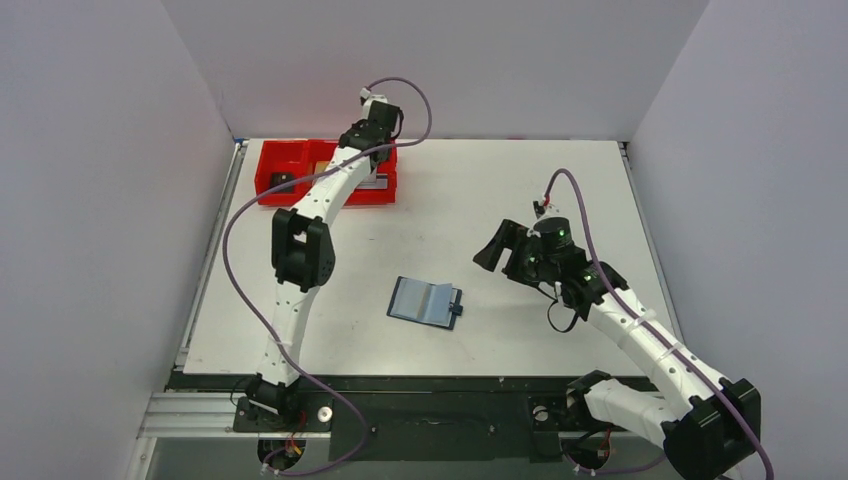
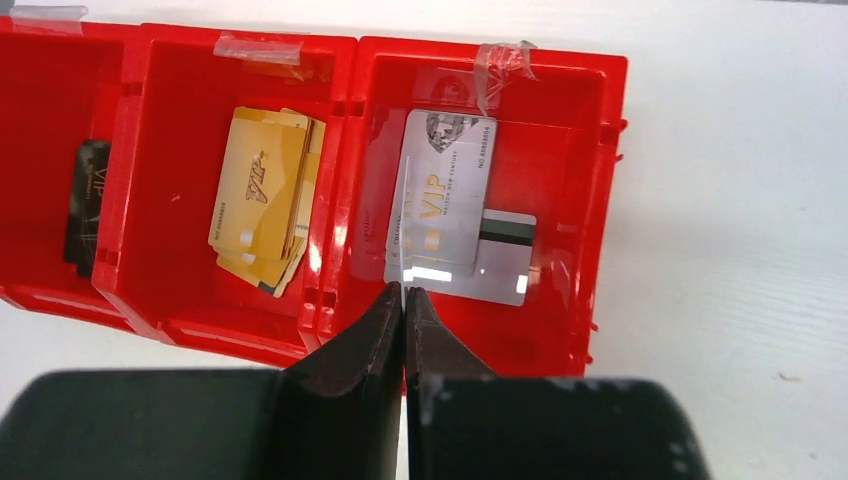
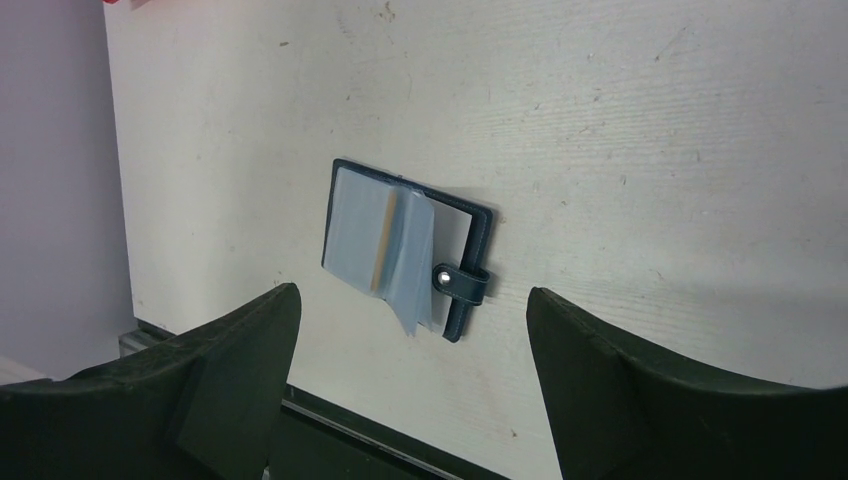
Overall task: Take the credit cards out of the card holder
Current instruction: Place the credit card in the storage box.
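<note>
Left gripper (image 2: 404, 292): clenched, tips pinching a thin held card (image 2: 402, 230) seen edge-on, lower centre of the left wrist view, over the right compartment of the red tray (image 2: 340, 60).

Silver cards (image 2: 450, 190) lie flat in that compartment. Gold cards (image 2: 262, 195) are stacked in the middle one. A black card (image 2: 88, 195) is in the left one, at frame's left edge.

Top view: tray at upper left of the table (image 1: 520, 190), left arm (image 1: 300, 250) reaching over it.

Right gripper (image 3: 410, 293): released, jaws wide, hovering to the right of the holder (image 3: 360, 215), touching nothing.

Holder lies open near frame centre in the top view, well apart from the tray. Its clear sleeves (image 3: 415, 270) are fanned with a tan strip between them; card or not, cannot tell. Strap tab (image 3: 462, 282) points lower right in the right wrist view.
</note>
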Controlling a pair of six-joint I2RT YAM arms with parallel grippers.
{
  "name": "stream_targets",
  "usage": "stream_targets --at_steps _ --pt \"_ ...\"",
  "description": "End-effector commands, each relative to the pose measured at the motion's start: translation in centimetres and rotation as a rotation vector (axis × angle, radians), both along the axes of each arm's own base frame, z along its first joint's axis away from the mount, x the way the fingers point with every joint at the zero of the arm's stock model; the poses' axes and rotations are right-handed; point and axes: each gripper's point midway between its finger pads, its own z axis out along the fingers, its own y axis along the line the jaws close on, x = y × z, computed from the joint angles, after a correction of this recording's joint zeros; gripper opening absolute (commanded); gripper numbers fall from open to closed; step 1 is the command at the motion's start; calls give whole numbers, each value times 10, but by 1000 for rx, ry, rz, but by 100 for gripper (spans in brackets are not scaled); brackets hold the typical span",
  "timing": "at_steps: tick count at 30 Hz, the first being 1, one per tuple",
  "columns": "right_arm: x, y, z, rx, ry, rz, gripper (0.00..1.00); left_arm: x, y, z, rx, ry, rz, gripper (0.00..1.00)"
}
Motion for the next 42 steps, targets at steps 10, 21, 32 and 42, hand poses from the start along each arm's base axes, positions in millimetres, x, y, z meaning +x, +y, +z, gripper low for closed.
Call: stream_targets --at_steps 10,21,32,42 --pt "-5 -7 19 -35 -37 -14 79 30 20 -42 285 13 17 0" --pt "-5 -3 17 -41 -30 -1 79 39 19 -50 334 -7 12 10" --pt "-6 4 18 -46 -33 20 79 39 12 -5 260 -67 -15 35" --pt "-9 10 14 -60 -28 29 79 38 -7 55 116 -166 -89 43"
